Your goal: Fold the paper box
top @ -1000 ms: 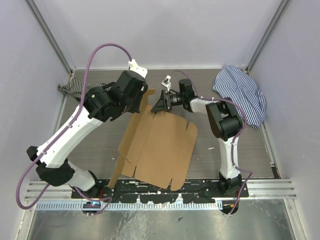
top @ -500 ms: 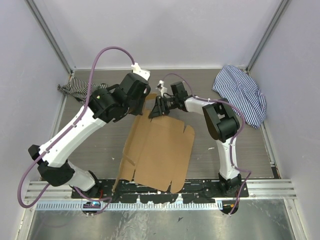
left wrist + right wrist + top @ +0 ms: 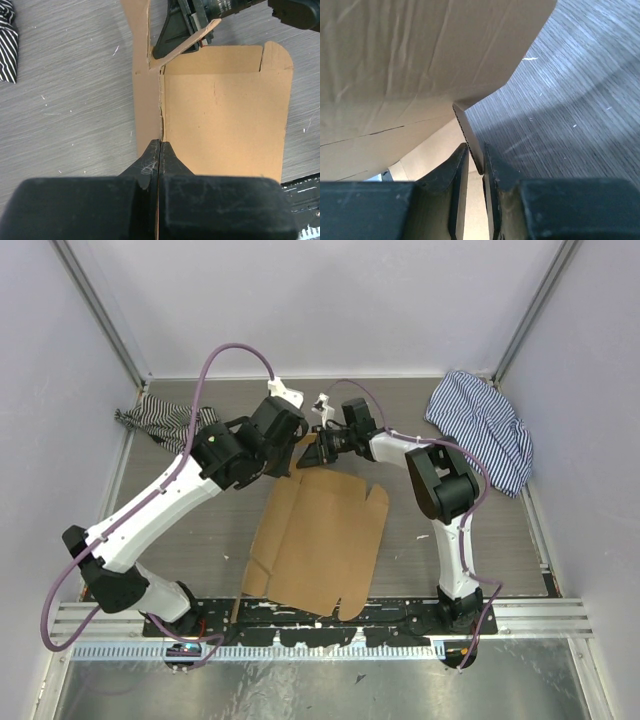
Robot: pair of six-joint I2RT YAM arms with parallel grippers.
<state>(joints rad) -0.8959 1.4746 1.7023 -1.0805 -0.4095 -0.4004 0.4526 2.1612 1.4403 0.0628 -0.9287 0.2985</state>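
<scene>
- Right gripper: part open around the corrugated edge of a flap at the far end of the paper box. The flap rises tilted off the sheet.
- Left gripper: clamped shut on the sheet along its left crease, just beside the right gripper.
- Paper box: partly folded, its left side raised off the table, between the two arms. Its long axis runs far to near, and the sheet extends from both grippers toward the arm bases.
- Judgement: the coming fold probably turns on the far-left corner, where both grippers meet. The right arm is nearer the flap, the left nearer the side strip.
</scene>
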